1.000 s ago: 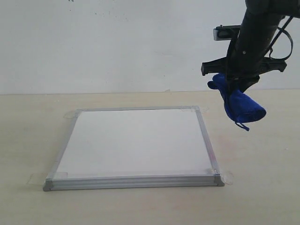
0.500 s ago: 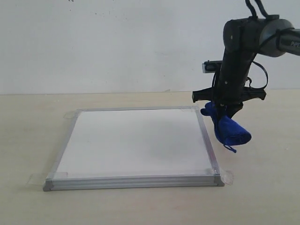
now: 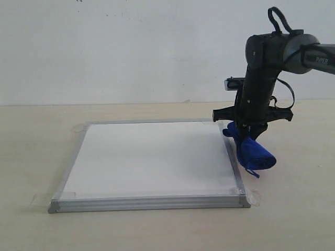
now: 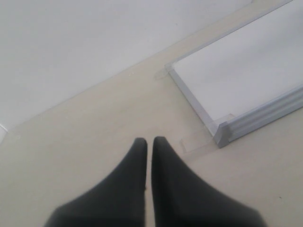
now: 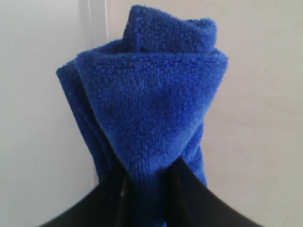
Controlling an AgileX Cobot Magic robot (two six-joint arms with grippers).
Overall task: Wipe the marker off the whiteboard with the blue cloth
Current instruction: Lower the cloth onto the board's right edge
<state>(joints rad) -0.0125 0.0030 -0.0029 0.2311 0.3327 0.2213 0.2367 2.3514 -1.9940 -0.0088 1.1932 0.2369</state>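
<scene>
The whiteboard point(image 3: 149, 157) lies flat on the table, its white face showing no red marker in any view. My right gripper point(image 3: 246, 130) is shut on the blue cloth point(image 3: 254, 151), which hangs bunched down beside the board's right frame edge, its lower end at the table. In the right wrist view the cloth point(image 5: 147, 109) fills the middle, pinched between the black fingers point(image 5: 111, 198), with the board's frame point(image 5: 97, 23) behind it. My left gripper point(image 4: 149, 142) is shut and empty over bare table, near the whiteboard's corner point(image 4: 222, 135). It does not show in the exterior view.
Clear tape tabs point(image 3: 254, 197) stick out at the board's corners. The beige table point(image 3: 293, 209) runs to a white wall point(image 3: 131, 47) behind the board.
My right arm has come down and slightly left with the blue cloth, from well above the table to the board's right edge. The board has not moved.
</scene>
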